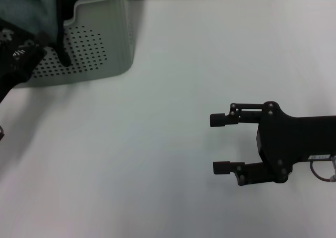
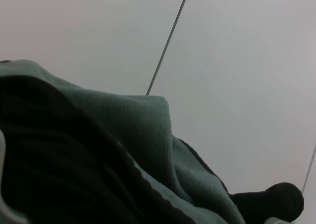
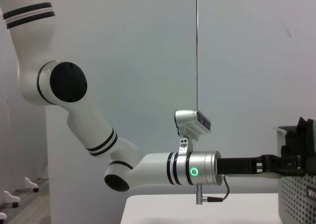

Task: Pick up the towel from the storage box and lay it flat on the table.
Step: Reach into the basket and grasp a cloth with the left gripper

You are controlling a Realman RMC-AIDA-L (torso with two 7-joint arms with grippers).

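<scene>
The right gripper (image 1: 220, 143) sits low over the white surface (image 1: 157, 143) near its right edge, and its two black fingers are spread wide with nothing between them. Farther back, at the far left corner, stands the pale green box (image 1: 100, 38) with dotted walls. The grey-green towel (image 1: 26, 12) bulges up out of it. The left gripper (image 1: 18, 54) is at the box, right by the towel. I cannot tell if it is open or closed.

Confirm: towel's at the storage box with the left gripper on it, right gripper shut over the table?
Not quite: the right gripper is open, fingers spread apart over the bare table, as the head view shows. The towel is at the storage box, where the left gripper works.
</scene>
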